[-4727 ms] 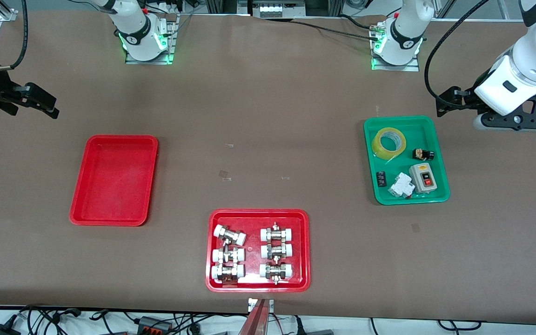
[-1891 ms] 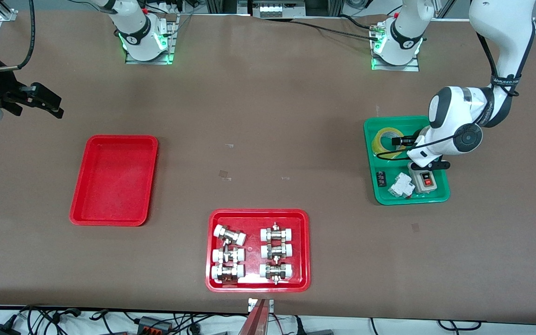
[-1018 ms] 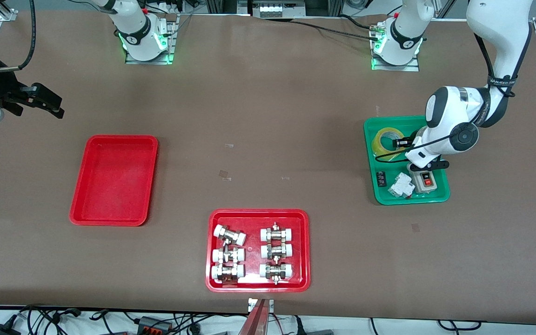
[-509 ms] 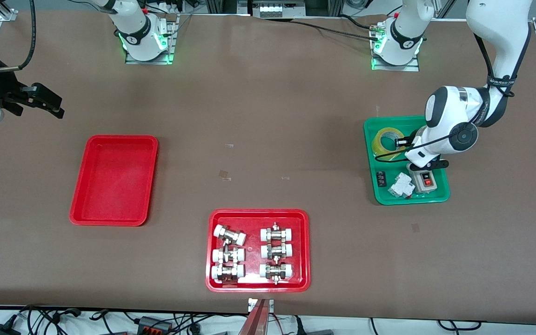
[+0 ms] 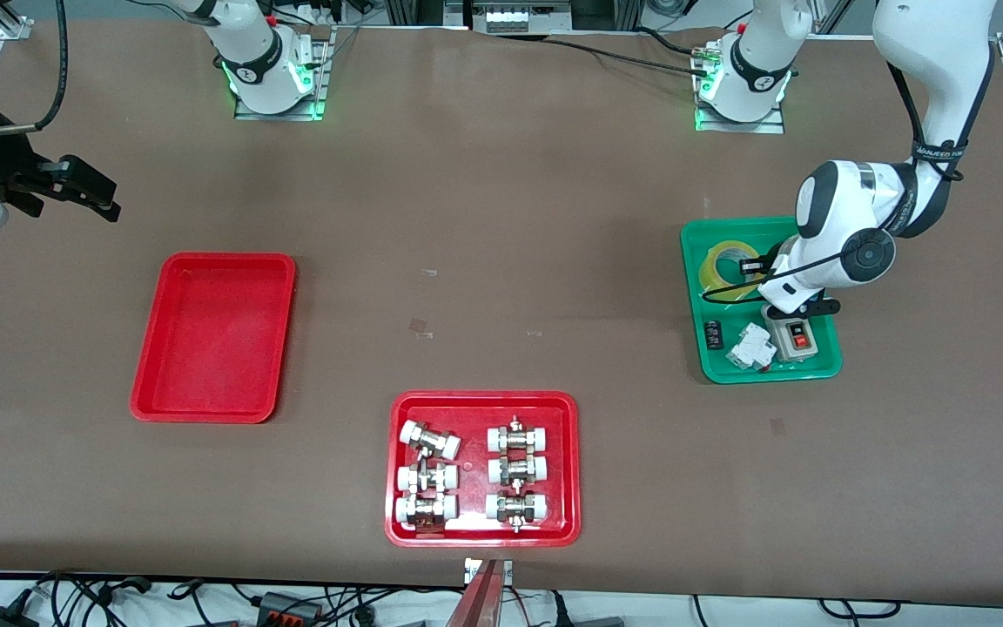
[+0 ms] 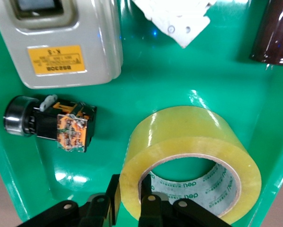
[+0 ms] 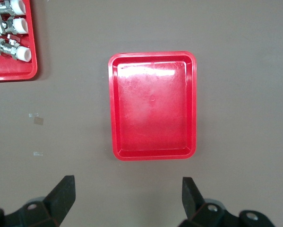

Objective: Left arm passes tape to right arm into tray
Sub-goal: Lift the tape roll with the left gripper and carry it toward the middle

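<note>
Matte brown table; left gripper (image 6: 129, 205) fingers pinch glossy yellow tape (image 6: 191, 161) wall, right gripper (image 7: 127, 196) fingers spread.

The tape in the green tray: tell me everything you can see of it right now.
The tape is a wide roll of translucent yellow packing tape with a pale printed inner core. It lies flat in the green tray, at the end farther from the front camera. The left tool is at the roll, one finger inside the core and one outside, straddling the wall. A small black and orange part lies beside it, not touching.
</note>
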Robot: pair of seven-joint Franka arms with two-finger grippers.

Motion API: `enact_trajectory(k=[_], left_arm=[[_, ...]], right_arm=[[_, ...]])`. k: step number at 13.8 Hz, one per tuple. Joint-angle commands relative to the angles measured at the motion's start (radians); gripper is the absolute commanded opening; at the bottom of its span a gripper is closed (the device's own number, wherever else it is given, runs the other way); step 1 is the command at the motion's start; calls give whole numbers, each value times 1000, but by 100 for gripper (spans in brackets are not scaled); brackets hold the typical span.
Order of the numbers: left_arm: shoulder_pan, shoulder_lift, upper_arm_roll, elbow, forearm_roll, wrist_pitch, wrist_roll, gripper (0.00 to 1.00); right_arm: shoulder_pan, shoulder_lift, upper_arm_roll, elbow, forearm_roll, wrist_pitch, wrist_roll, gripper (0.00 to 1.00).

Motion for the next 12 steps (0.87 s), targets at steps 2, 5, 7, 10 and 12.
enact_trajectory(k=[2,5,7,10,12], left_arm=[[16,-116,-3,26,2,-113,3,1],[68,-167,-5,208,-17,-345,33,1],[56,-164,-7,424,-18,-576,120,1],[42,-150,-7,586,-61,-715,139,1],[40,-152,-7,653,-163,-743,141,1]], right_arm=[[5,-6,1,-4,-15,3,16,100],[5,-6,1,-4,-15,3,16,100],[5,-6,1,-4,-15,3,16,100],[1,-3,0,-7,-17,3,16,100],[-1,14,0,-7,-37,2,16,100]])
